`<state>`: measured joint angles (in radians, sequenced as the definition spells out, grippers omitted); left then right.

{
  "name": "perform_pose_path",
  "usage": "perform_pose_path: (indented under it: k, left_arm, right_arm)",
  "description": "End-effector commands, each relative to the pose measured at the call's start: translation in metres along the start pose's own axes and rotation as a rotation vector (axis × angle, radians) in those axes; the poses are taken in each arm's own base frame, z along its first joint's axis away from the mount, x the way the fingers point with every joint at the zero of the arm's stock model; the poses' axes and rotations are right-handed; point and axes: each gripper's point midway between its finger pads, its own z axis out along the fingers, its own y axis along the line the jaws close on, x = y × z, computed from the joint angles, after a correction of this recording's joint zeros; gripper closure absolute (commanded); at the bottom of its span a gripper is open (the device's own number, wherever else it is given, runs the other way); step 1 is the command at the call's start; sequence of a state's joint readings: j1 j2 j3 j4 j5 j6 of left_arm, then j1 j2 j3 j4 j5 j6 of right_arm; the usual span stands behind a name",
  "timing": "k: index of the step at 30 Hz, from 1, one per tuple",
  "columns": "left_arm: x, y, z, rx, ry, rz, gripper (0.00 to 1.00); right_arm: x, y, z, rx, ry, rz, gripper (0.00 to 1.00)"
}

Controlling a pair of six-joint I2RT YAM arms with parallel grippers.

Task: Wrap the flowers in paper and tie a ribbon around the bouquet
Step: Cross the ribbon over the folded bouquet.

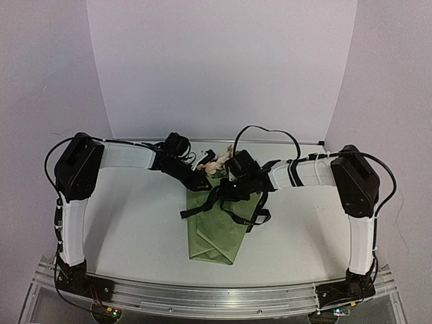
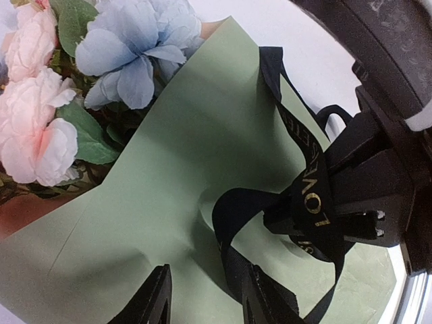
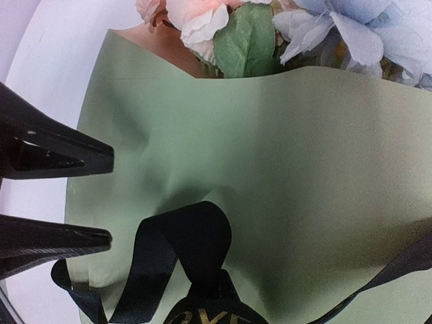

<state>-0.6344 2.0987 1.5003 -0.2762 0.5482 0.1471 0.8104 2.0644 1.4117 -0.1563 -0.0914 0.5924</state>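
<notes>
The bouquet lies on the table as a cone of olive-green paper (image 1: 212, 236), its point toward the arms. The flowers (image 1: 216, 164) show at the wide far end as pale blue and peach blooms (image 2: 128, 54) (image 3: 250, 34). A black ribbon (image 1: 251, 217) with gold lettering loops over the paper (image 2: 202, 135). My right gripper (image 1: 229, 189) (image 3: 212, 307) is open, with the ribbon (image 3: 182, 243) draped around it. My left gripper (image 2: 212, 297) (image 1: 200, 181) stands open just above the paper. The ribbon (image 2: 310, 182) runs down along the inner side of its right finger (image 2: 266, 297).
The white table (image 1: 135, 229) extends on both sides of the bouquet. A metal rail (image 1: 216, 297) runs along the near edge by the arm bases. White walls close the back and sides. The two grippers sit close together over the bouquet's far end.
</notes>
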Motion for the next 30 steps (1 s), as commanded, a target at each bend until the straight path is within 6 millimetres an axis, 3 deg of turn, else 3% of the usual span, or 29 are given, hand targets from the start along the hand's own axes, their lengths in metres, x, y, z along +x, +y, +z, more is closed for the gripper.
perform_pose_path:
  k: [1, 12, 20, 23, 26, 30]
  left_arm:
    - [-0.016, -0.015, 0.006, 0.028, -0.001, 0.08, 0.62]
    - [-0.012, -0.021, 0.014, 0.078, 0.006, 0.076, 0.62]
    - [-0.014, -0.02, 0.018, 0.086, 0.002, 0.059, 0.89]
    - [-0.018, -0.013, 0.014, 0.03, -0.014, 0.049, 0.99]
    - [-0.02, -0.001, 0.006, -0.063, -0.047, 0.033, 1.0]
    - [-0.028, 0.005, -0.004, -0.126, -0.086, 0.026, 1.0]
  right_arm:
    - [-0.011, 0.01, -0.001, -0.025, -0.034, -0.018, 1.0]
    - [-0.005, 0.008, -0.001, -0.038, -0.016, -0.021, 1.0]
    - [-0.01, 0.012, -0.005, -0.081, -0.005, -0.02, 1.0]
    - [-0.012, 0.008, -0.013, -0.08, -0.005, -0.018, 0.83]
    - [-0.009, 0.007, -0.026, -0.079, 0.012, -0.033, 0.65]
    - [0.001, 0.003, -0.049, -0.079, 0.035, -0.06, 0.5]
